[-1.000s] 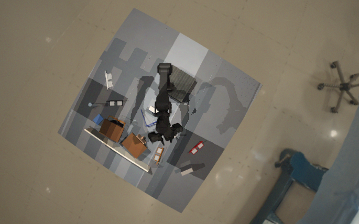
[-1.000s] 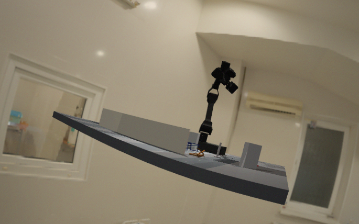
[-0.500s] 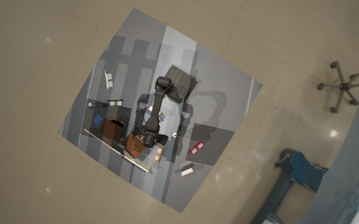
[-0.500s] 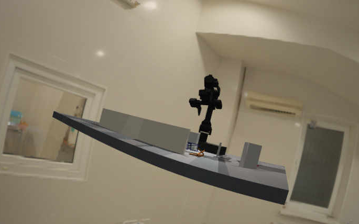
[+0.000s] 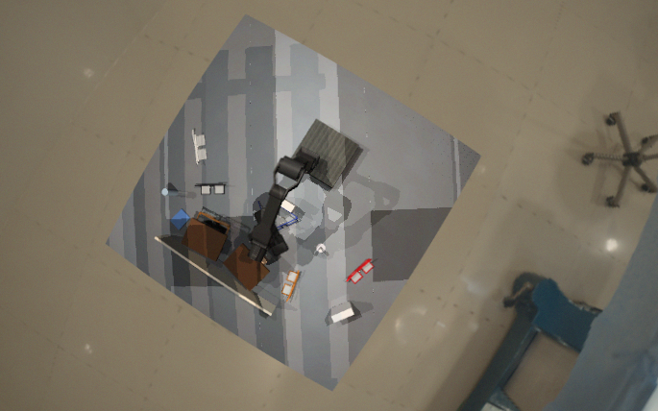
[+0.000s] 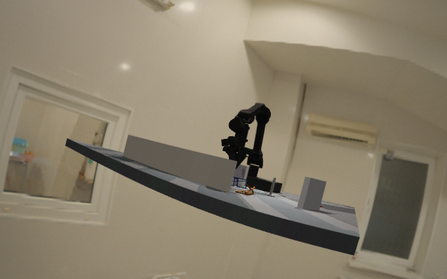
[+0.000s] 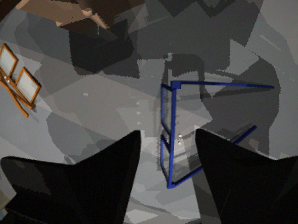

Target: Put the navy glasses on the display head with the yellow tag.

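The navy glasses point(image 5: 291, 221) point(image 7: 173, 125) stand on the table with the temples spread. My gripper point(image 7: 168, 135) is open and empty. In the wrist view its fingertips appear on either side of the front frame, above it; the right finger covers part of one temple. The arm hides the fingertips in the top view. Two brown display heads stand at the panel: the left head point(image 5: 205, 238) has a blue tag point(image 5: 180, 219) beside it and an orange frame at its face; the right head point(image 5: 246, 269) point(image 7: 60, 11) is bare. No yellow tag is visible.
A long panel point(image 5: 213, 277) point(image 6: 179, 162) stands behind the heads. A white box is close to the navy glasses. Orange glasses point(image 5: 295, 281) point(image 7: 32, 106), red, black and white glasses lie around. A thin post point(image 5: 321, 248) point(image 6: 273, 187) and a white block point(image 5: 342, 312) point(image 6: 310, 193) stand right.
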Action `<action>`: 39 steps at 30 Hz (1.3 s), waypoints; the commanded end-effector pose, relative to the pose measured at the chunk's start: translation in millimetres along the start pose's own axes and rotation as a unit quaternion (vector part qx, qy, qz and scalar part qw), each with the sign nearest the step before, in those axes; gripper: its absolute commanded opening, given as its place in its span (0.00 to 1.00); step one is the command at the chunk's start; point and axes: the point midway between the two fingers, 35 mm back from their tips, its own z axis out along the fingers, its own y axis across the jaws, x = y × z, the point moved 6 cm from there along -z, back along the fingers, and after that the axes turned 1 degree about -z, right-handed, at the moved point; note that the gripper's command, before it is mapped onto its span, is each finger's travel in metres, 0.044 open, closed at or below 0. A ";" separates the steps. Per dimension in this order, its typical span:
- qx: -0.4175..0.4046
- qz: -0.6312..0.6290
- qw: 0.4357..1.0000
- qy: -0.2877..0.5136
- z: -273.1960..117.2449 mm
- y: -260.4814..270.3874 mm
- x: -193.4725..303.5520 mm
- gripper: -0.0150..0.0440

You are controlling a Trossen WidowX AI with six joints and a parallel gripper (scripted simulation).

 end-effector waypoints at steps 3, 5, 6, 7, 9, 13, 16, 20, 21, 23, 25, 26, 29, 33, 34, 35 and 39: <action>0.009 0.015 1.000 0.007 5.2 -6.9 -0.7 0.59; 0.009 0.015 1.000 0.007 5.2 -6.9 -0.7 0.55; 0.009 0.015 1.000 0.007 5.2 -6.9 -0.7 0.50; 0.009 0.015 1.000 0.007 5.2 -6.9 -0.7 0.46; 0.009 0.015 1.000 0.007 5.2 -6.9 -0.7 0.46; 0.009 0.015 1.000 0.007 5.2 -6.9 -0.7 0.46; 0.009 0.015 1.000 0.007 5.2 -6.9 -0.7 0.46; 0.009 0.015 1.000 0.007 6.8 -6.7 -0.8 0.46; 0.009 0.015 1.000 0.007 7.8 -6.6 -0.9 0.46; 0.009 0.015 1.000 0.007 10.7 -6.2 -1.1 0.46; 0.009 0.015 1.000 0.007 14.1 -5.8 -1.2 0.46; 0.009 0.015 1.000 0.007 15.7 -5.6 -1.3 0.46; 0.009 0.015 1.000 0.007 20.7 -5.1 -1.5 0.46; 0.009 0.015 1.000 0.007 27.3 -4.5 -1.7 0.46; 0.009 0.015 1.000 0.007 28.9 -4.4 -1.7 0.46; 0.009 0.015 1.000 0.007 30.6 -4.3 -1.7 0.46; 0.009 0.015 1.000 0.007 37.2 -3.9 -1.7 0.46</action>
